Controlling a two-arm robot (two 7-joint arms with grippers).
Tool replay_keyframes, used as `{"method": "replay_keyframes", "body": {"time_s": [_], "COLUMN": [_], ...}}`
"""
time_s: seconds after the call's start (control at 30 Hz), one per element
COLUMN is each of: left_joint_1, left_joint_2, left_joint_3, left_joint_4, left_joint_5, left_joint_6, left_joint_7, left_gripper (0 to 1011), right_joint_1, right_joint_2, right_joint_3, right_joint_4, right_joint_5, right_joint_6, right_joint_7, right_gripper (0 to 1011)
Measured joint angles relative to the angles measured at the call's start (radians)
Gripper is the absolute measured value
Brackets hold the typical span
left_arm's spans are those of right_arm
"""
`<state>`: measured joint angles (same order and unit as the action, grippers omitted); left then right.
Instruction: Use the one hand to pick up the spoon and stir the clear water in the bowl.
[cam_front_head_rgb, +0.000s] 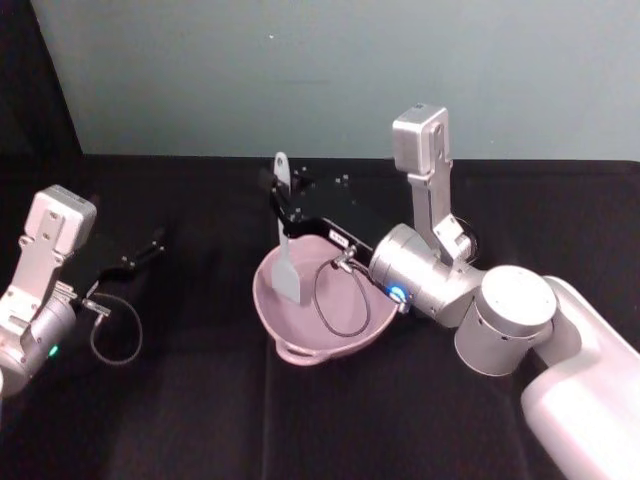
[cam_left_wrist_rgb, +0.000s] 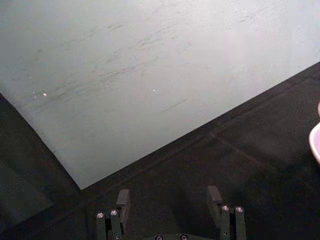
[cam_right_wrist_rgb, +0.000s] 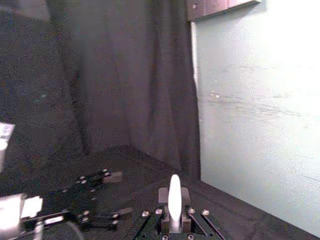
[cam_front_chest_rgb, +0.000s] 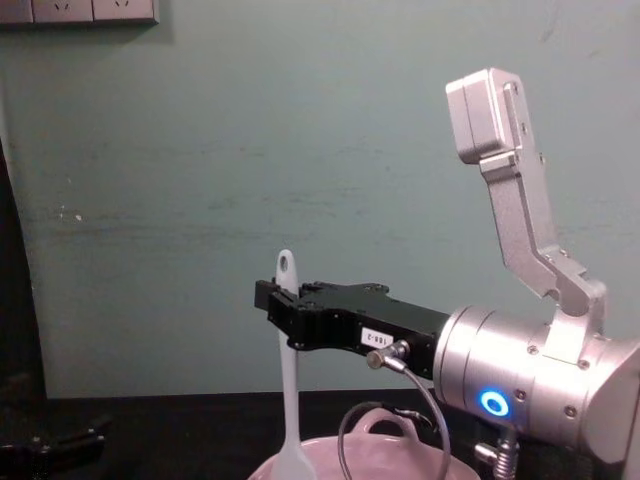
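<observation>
The pale pink bowl (cam_front_head_rgb: 352, 330) sits mid-table, its rim (cam_front_chest_rgb: 440, 468) low in the chest view. A white spoon (cam_front_head_rgb: 288, 270) stands nearly upright, blade down inside the bowl and holed handle end pointing up. My right gripper (cam_front_head_rgb: 281, 203) is shut on the spoon's handle just above the bowl's far left rim. The chest view shows the same grip, with the spoon (cam_front_chest_rgb: 288, 390) passing through the right gripper (cam_front_chest_rgb: 283, 315). From the right wrist, the spoon (cam_right_wrist_rgb: 174, 197) rises between the fingers. I cannot tell the clear water apart from the pink inside.
My left gripper (cam_front_head_rgb: 150, 246) rests parked at the table's left, open with nothing in it (cam_left_wrist_rgb: 169, 202). A black cable (cam_front_head_rgb: 335, 300) from the right wrist loops over the bowl. Black cloth covers the table, and a pale green wall stands behind.
</observation>
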<state>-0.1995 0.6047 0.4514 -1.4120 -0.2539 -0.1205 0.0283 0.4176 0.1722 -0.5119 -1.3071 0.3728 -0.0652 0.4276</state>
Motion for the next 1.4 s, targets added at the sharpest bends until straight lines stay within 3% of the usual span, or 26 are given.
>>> {"method": "replay_keyframes", "body": {"time_s": [0.23, 0.37, 0.63, 0.97, 1.13, 1.4], "left_joint_1": [0.000, 0.000, 0.000, 0.000, 0.000, 0.000], "left_joint_2": [0.000, 0.000, 0.000, 0.000, 0.000, 0.000], "left_joint_3": [0.000, 0.000, 0.000, 0.000, 0.000, 0.000], "left_joint_4": [0.000, 0.000, 0.000, 0.000, 0.000, 0.000], "left_joint_5": [0.000, 0.000, 0.000, 0.000, 0.000, 0.000], "left_joint_6": [0.000, 0.000, 0.000, 0.000, 0.000, 0.000], "left_joint_7": [0.000, 0.000, 0.000, 0.000, 0.000, 0.000], "left_gripper": [1011, 1011, 1011, 1011, 1011, 1011], "right_joint_1": [0.038, 0.039, 0.011, -0.063, -0.111, -0.155], "right_joint_2": [-0.029, -0.026, 0.008, 0.067, 0.092, 0.096], "right_joint_3": [0.036, 0.051, 0.086, 0.120, 0.123, 0.107], "right_joint_4": [0.073, 0.073, 0.032, -0.061, -0.128, -0.175], "right_joint_5": [0.001, 0.000, 0.000, -0.001, -0.012, -0.017], "right_joint_6": [-0.011, -0.012, -0.010, 0.000, -0.003, -0.010], "right_joint_7": [-0.010, -0.017, -0.026, -0.032, -0.034, -0.028], "right_gripper": [121, 121, 121, 121, 121, 121]}}
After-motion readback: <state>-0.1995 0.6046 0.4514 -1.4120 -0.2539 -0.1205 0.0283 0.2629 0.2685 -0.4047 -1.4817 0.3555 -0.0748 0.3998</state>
